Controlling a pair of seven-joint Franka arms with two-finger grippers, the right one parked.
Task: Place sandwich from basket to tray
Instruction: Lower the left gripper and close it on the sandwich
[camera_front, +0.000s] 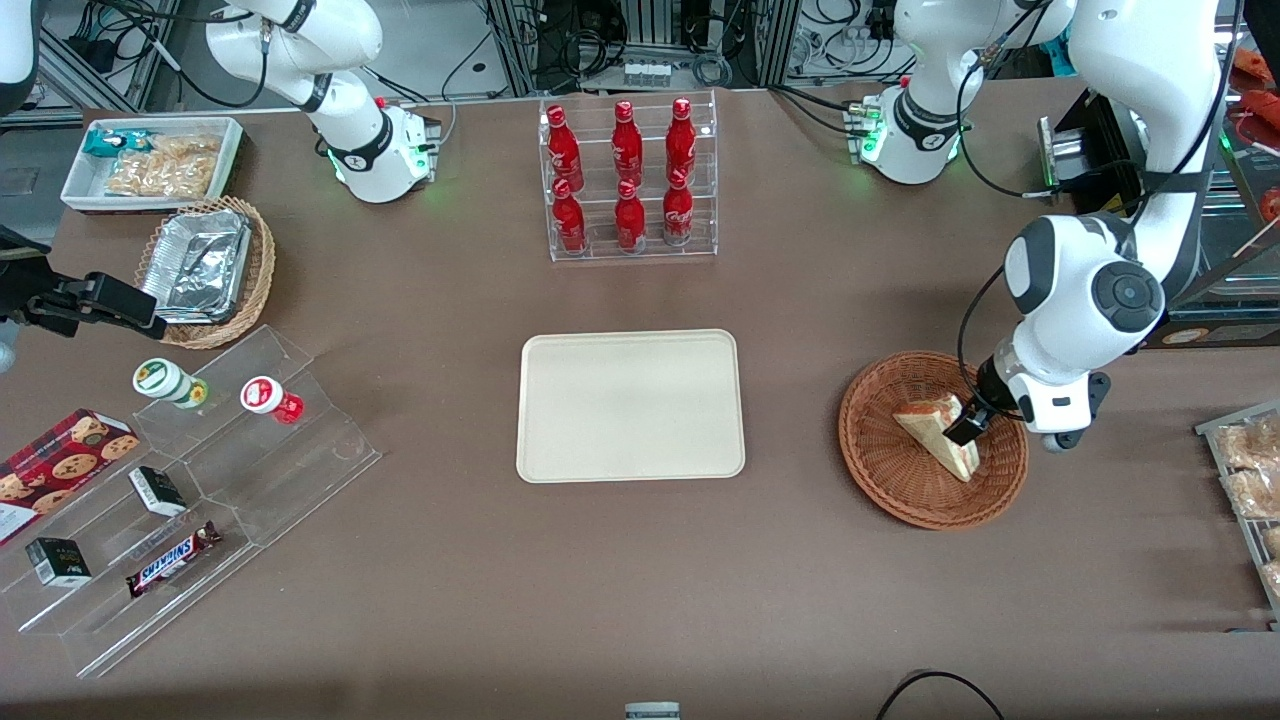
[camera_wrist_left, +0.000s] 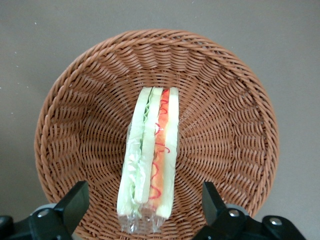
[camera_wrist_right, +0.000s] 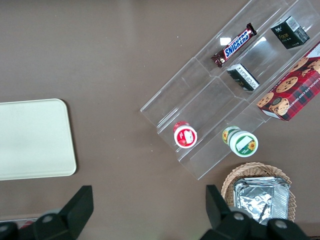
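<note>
Your gripper (camera_front: 968, 425) hangs low over the basket (camera_front: 880, 470), at the right of the front frame, just below the arm's white wrist. Its fingers (camera_wrist_left: 75, 202) stand wide apart: in the wrist view the two dark tips sit well clear of the sandwich (camera_wrist_left: 150, 160) on either side, with bare wicker showing between each tip and the bread. Nothing is held. From the front, one dark finger overlaps the top edge of the wedge, but you cannot tell from that view whether it touches.

The sandwich lies inside the basket, near its middle. In the wrist view it stands on edge with its cut face up, showing pale bread slices, pale green filling on one side and red and orange filling on the other. Clear wrap shows at its nearer end. In the front view the wedge (camera_front: 940, 435) tilts, its pale face turned toward the tray.

The tray (camera_front: 630, 405) sits flat at the centre of the front frame, well apart from the basket, with brown table (camera_front: 640, 600) between them. Above it in the frame stands a clear rack of red bottles (camera_front: 627, 180). The tray's corner also shows at the left edge of the right wrist view (camera_wrist_right: 35, 137).
</note>
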